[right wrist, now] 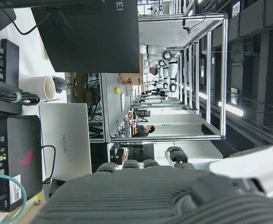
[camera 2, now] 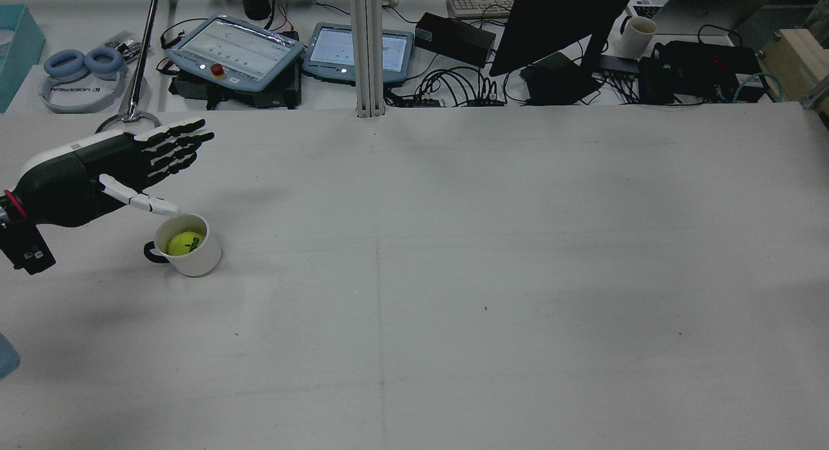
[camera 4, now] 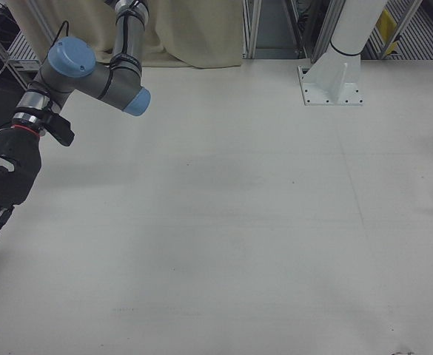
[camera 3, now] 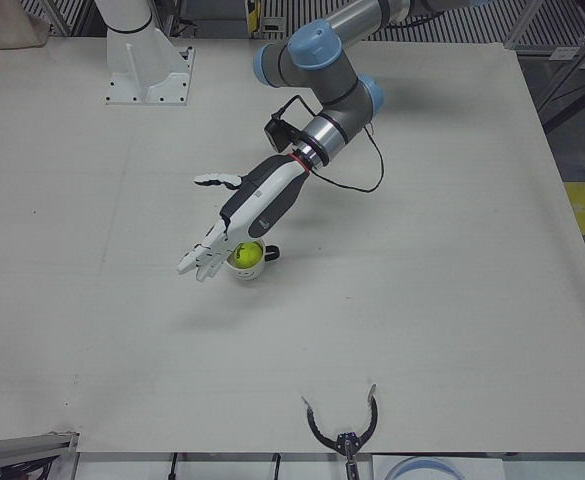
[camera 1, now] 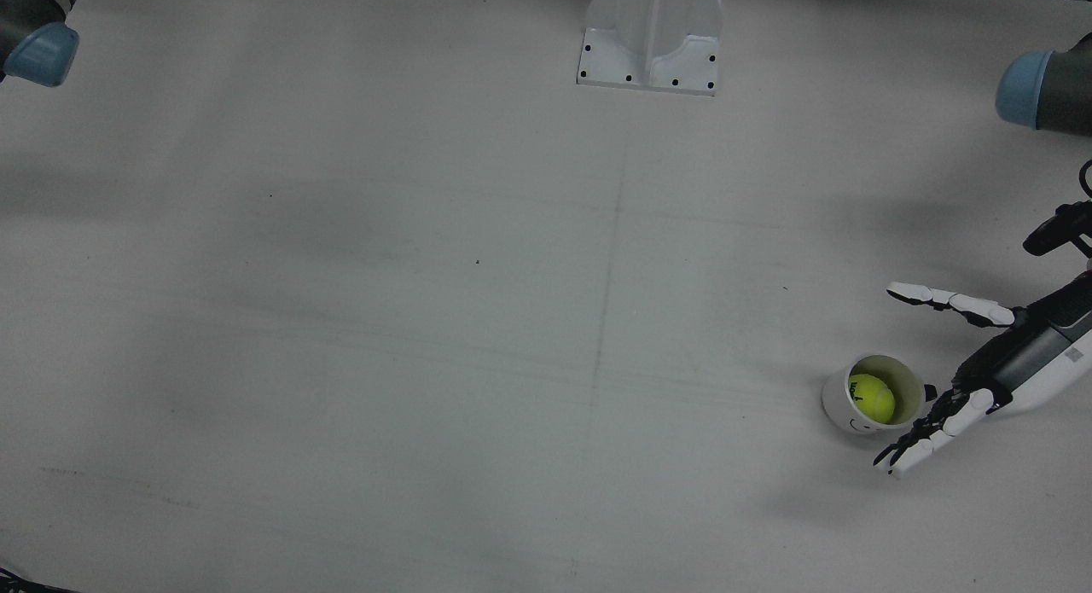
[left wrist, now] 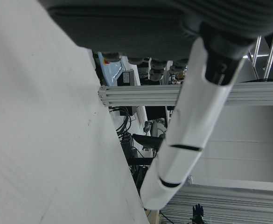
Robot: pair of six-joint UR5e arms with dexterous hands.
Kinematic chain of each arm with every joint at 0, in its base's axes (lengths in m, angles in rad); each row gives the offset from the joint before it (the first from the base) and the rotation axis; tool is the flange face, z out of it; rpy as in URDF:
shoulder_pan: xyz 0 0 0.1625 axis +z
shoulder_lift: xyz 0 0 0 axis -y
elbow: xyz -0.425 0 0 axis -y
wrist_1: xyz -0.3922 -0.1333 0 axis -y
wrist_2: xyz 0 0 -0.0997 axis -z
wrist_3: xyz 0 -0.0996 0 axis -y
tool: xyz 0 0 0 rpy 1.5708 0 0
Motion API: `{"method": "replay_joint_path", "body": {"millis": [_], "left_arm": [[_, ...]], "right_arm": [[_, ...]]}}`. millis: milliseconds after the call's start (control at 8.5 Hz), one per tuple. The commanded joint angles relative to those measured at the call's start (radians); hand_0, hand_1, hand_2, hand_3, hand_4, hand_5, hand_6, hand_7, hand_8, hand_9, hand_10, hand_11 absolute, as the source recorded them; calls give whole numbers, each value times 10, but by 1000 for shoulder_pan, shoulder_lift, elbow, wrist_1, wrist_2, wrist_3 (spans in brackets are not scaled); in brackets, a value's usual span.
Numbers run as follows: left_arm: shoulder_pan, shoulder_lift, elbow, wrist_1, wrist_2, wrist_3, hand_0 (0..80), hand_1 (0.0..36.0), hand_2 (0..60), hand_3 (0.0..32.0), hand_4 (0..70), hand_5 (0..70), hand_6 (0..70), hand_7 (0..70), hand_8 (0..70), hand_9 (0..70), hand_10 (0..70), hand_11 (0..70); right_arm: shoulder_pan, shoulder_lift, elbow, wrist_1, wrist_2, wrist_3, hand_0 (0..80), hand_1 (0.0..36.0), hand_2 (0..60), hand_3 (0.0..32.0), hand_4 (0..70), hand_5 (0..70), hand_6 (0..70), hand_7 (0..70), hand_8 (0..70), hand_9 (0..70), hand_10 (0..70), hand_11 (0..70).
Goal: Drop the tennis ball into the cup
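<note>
Ball: one tennis ball (camera 1: 871, 398) lies inside the one white cup (camera 1: 839, 403).
Cup: it stands upright on the surface (camera 1: 426, 320), well in from the edge on the robot's left side.
Left hand: the left hand (camera 2: 123, 168) hovers just beside and above the cup; its fingers (camera 2: 173, 144) are spread wide and hold nothing.
Right hand: the right hand (camera 4: 0, 185) is at the other side, well apart; its fingers seem stretched out, but most are cut off.
Room: the middle of the surface is bare.
Around: one white pedestal (camera 1: 653, 34) at the far edge.
</note>
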Motion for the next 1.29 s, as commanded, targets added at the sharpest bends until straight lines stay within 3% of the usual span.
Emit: {"method": "replay_joint_path", "body": {"millis": [0,118,235,353,588,824,1176], "left_arm": [[-171,-147,-96,172,9,-1,800,360,128,0,25,81,44,188,7,23,0,22],[-209,-236,-25,193,8,2,738,358,121,0,25,73,28,192,0,24,0,12],[-232,-275,67,184,3,2,582,306,131,0,1,46,13,164,0,18,0,0],[-287,-272,142,158,2,5,569,306,157,0,0,37,3,141,0,14,0,0],[-382,-225,328,55,-2,5,590,324,149,0,0,43,3,123,0,10,0,0],[-474,-121,365,-15,2,5,638,359,157,0,0,55,3,126,0,11,0,0],[-499,-114,350,-25,3,2,648,360,190,0,0,58,3,124,0,10,0,0]], "right_arm": [[0,-1,1,0,0,0,0,0,0,0,0,0,0,0,0,0,0,0],[0,0,1,0,0,-2,0,0,0,0,0,0,0,0,0,0,0,0],[-2,0,1,0,0,0,0,0,0,0,0,0,0,0,0,0,0,0],[-2,0,-1,0,0,0,0,0,0,0,0,0,0,0,0,0,0,0],[0,0,1,0,0,0,0,0,0,0,0,0,0,0,0,0,0,0],[0,0,1,0,0,0,0,0,0,0,0,0,0,0,0,0,0,0],[0,0,-1,0,0,0,0,0,0,0,0,0,0,0,0,0,0,0]]}}
